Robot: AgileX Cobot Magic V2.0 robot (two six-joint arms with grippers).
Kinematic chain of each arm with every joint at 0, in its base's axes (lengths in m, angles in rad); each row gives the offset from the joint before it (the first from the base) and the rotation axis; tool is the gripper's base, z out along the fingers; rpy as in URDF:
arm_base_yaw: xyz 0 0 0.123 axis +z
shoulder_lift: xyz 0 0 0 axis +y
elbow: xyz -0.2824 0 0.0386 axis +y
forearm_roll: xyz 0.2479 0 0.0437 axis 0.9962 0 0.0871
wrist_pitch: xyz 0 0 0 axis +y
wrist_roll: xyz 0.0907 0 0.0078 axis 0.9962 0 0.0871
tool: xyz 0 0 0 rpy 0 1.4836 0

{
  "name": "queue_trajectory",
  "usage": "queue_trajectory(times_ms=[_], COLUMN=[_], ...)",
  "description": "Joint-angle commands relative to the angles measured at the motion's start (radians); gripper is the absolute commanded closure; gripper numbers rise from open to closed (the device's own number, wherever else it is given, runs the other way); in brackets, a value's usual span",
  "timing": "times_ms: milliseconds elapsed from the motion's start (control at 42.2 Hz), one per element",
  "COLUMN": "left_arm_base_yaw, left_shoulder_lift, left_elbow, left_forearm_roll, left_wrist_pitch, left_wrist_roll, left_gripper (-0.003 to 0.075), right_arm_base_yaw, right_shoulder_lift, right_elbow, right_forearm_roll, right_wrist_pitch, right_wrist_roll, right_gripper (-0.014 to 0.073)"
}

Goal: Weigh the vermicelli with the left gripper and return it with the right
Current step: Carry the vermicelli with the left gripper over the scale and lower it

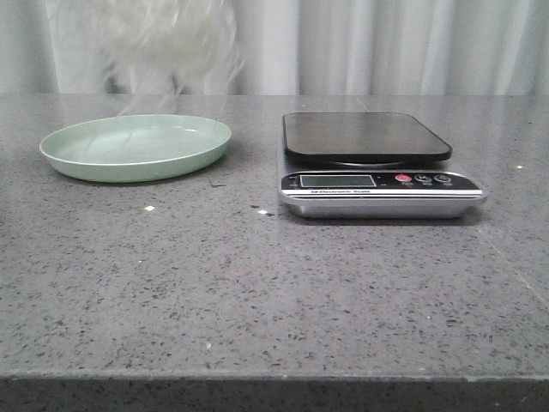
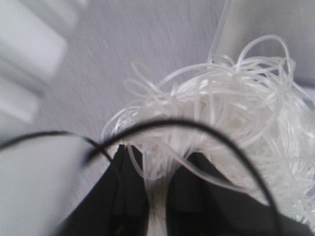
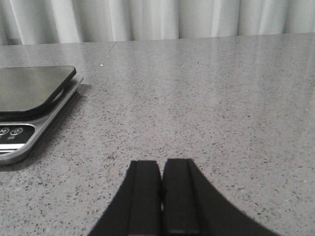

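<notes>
The vermicelli (image 1: 163,39) is a blurred whitish tangle hanging in the air above the empty mint-green plate (image 1: 137,148), at the top left of the front view. In the left wrist view my left gripper (image 2: 157,162) is shut on a bunch of its strands, and the tangle (image 2: 221,113) spreads out beyond the black fingers (image 2: 130,196). The gripper itself does not show in the front view. The scale (image 1: 369,163) stands right of the plate with its black platform bare. My right gripper (image 3: 161,169) is shut and empty, low over the counter to the right of the scale (image 3: 29,108).
Grey speckled counter (image 1: 257,283) with a pale curtain (image 1: 386,43) behind it. A few small white specks lie in front of the plate. A black cable (image 2: 206,132) arcs across the left wrist view.
</notes>
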Motion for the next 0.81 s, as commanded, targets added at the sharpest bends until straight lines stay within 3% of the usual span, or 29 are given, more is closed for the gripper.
queue_trajectory(times_ms=[0,95,332,474,782], left_arm_base_yaw=[-0.050,-0.127,-0.356,-0.405,-0.411], left_shoulder_lift=[-0.062,-0.062,-0.014,0.052,0.187], left_elbow=[-0.085,-0.113,-0.115,-0.115,-0.115], left_forearm_roll=[-0.158,-0.166,-0.140,-0.087,-0.069], left_wrist_pitch=[-0.045,-0.076,-0.305,-0.324,-0.320], left_wrist_roll=[-0.015,-0.015,-0.015,-0.015,-0.041], left_gripper=[0.0577,0.0577,0.0577,0.0577,0.0577], right_arm_base_yaw=[-0.003,-0.003,-0.003,-0.003,-0.003], right_shoulder_lift=[-0.016,-0.016,-0.016,-0.016,-0.016], right_elbow=[-0.009,-0.009,-0.009,-0.009,-0.009], right_forearm_roll=[-0.002,-0.002,-0.002,-0.002,-0.002], right_wrist_pitch=[-0.076,-0.076,-0.076,-0.076,-0.076], right_wrist_roll=[0.001,0.001,0.001,0.001,0.001], right_gripper=[0.0442,0.0442,0.0442,0.0442,0.0442])
